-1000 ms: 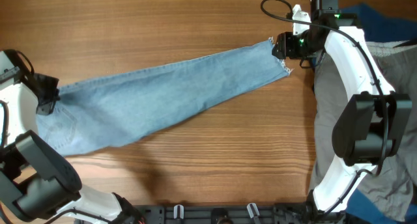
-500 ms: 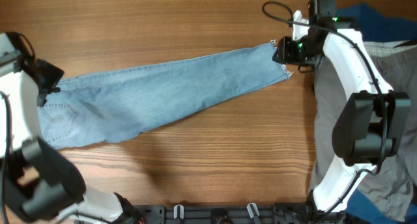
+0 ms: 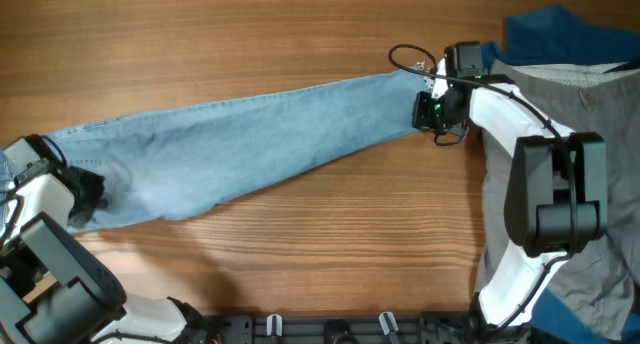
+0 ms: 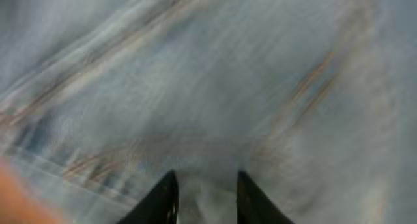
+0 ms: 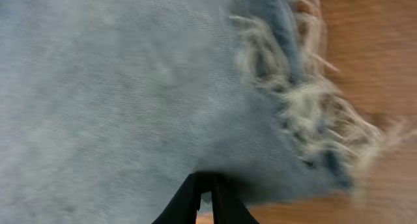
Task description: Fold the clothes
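Light-blue jeans (image 3: 260,149) are lying stretched out flat on the wooden bench (image 3: 300,34), running diagonally from the lower left edge up toward the upper right. The left gripper (image 3: 88,196) is sitting at the wide waist end, low against the cloth. In its wrist view the denim (image 4: 208,87) is filling the whole frame, with tan stitch lines crossing it. Motion blur is making any lettering unreadable. The two dark fingers (image 4: 161,196) are showing a gap with denim behind them, and I cannot tell whether these jaws are clamping the fabric. The right gripper (image 3: 432,112) is sitting on the leg end. In its wrist view the jaws are nearly together at the denim (image 5: 117,87), not yet grasping the jeans just beside the frayed hem (image 5: 306,113), whose loose white threads are spreading onto bare wood. A black cable (image 3: 405,56) is looping out behind the right wrist. Grey-beige trousers (image 3: 600,94) are lying at the right edge under the right arm, partly overlapping a deep blue garment (image 3: 540,34) at the top right corner. Both are lying apart from the jeans.
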Controlling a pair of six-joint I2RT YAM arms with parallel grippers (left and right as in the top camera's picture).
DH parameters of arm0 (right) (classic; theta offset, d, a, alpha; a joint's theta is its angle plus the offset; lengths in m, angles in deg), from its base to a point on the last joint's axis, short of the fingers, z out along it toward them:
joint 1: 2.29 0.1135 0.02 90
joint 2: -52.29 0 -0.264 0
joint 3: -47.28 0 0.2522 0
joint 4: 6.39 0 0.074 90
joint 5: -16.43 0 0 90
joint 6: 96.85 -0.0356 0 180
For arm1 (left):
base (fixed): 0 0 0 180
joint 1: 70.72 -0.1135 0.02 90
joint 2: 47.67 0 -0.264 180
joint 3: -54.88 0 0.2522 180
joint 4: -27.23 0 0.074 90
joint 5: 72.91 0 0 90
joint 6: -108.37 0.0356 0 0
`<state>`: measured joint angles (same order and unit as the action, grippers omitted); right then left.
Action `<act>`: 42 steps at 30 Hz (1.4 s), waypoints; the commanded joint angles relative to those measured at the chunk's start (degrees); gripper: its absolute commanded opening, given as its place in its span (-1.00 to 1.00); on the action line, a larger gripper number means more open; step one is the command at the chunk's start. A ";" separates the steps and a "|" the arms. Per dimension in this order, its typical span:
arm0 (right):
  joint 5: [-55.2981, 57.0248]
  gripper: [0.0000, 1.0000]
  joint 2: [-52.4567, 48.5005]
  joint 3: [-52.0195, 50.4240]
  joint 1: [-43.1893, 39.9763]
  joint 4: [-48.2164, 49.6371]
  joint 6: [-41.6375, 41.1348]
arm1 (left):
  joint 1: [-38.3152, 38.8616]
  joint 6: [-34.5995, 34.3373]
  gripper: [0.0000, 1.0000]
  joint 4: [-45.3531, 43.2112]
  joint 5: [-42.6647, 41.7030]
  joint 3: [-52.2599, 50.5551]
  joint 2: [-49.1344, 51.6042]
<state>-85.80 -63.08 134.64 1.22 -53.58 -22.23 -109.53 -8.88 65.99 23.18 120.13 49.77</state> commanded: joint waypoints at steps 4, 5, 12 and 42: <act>5.79 0.45 -0.13 2.19 -5.73 -4.61 5.33 | 0.79 4.48 -0.16 -1.73 -6.78 3.67 0.04; 4.68 0.63 -0.13 2.19 -6.69 -3.76 5.64 | 0.76 4.61 -0.09 2.08 -8.22 6.47 -0.24; -15.58 0.39 -6.27 2.12 -7.58 3.69 7.30 | 2.03 12.28 0.21 19.93 -21.81 18.93 -7.41; -8.11 -0.92 7.21 37.31 15.67 -18.58 2.25 | 6.82 13.57 0.28 28.04 -21.68 18.93 -19.34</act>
<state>-99.59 -53.33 170.68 10.12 -73.01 -15.08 -102.95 3.30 93.99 2.18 138.20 31.44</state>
